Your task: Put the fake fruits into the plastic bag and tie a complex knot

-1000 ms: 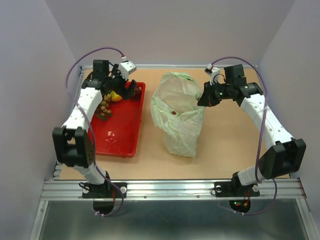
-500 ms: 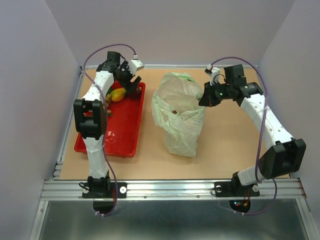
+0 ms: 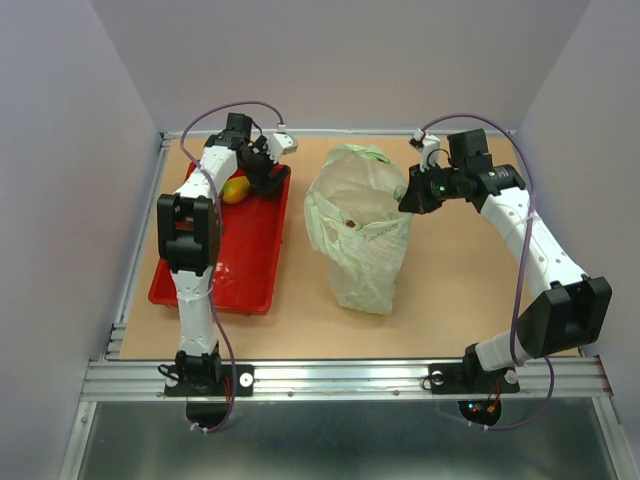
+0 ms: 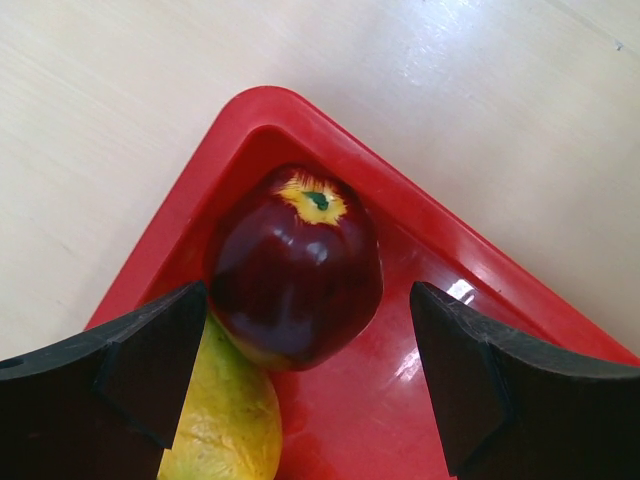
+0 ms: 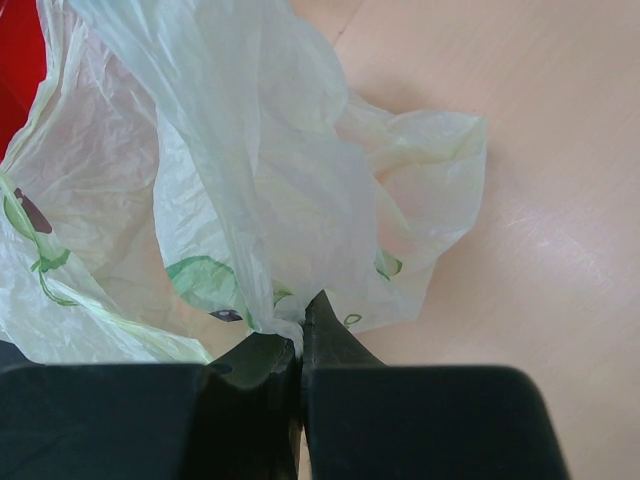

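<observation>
A dark red apple (image 4: 295, 275) lies in the far corner of the red tray (image 4: 470, 270), touching a yellow-green fruit (image 4: 225, 420). My left gripper (image 4: 310, 385) is open just above them, its jaws on either side of the apple's near half and holding nothing. From the top view the left gripper (image 3: 270, 172) is at the tray's far right corner, beside the yellow fruit (image 3: 235, 188). The pale-green plastic bag (image 3: 355, 235) stands open mid-table. My right gripper (image 5: 300, 335) is shut on a pinch of the bag's rim (image 5: 250, 180) and holds it up. No knot shows.
The red tray (image 3: 245, 270) lies left of the bag, and my left arm lies over its left half and hides what is under it. The right arm (image 3: 520, 225) arcs round the bag's right side. Walls close in the back and both sides.
My left arm has come down at the tray's far right corner, over the dark red apple. The right gripper and the bag have not moved.
</observation>
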You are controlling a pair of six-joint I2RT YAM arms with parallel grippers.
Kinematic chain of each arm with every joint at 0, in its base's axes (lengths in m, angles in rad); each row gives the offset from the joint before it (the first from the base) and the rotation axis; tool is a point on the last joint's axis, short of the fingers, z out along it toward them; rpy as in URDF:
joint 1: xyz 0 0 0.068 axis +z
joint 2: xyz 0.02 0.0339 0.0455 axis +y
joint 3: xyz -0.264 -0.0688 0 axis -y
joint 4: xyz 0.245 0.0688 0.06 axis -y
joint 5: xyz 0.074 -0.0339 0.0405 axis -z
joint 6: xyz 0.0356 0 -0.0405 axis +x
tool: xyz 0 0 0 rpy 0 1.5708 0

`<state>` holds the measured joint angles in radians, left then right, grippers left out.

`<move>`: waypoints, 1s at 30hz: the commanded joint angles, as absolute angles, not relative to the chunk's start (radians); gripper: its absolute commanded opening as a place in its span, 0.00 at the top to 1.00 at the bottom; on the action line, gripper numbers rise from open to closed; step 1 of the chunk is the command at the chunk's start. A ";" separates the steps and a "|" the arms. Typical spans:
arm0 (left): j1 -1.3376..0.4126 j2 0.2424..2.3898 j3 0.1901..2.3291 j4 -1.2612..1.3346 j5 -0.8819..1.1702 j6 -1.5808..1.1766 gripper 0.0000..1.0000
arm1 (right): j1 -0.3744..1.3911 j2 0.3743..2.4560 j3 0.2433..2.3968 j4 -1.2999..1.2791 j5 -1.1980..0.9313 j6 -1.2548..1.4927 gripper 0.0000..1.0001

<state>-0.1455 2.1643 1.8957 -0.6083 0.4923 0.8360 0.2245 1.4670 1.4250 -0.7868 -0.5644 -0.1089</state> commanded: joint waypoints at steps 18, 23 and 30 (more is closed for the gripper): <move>-0.121 2.025 1.979 -0.733 0.531 0.792 0.57 | 0.236 1.448 1.454 -0.792 -0.571 -0.133 1.00; -0.121 1.839 2.101 -0.750 0.762 0.691 0.57 | 0.236 1.447 1.454 -0.792 -0.581 -0.138 1.00; -0.256 1.677 2.024 -0.582 0.903 0.479 0.58 | 0.236 1.454 1.471 -0.792 -0.597 -0.141 1.00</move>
<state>-0.1722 1.7416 2.0647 -0.6662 0.7723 0.6006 0.2245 1.4670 1.4250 -0.8005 -0.5739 -0.1238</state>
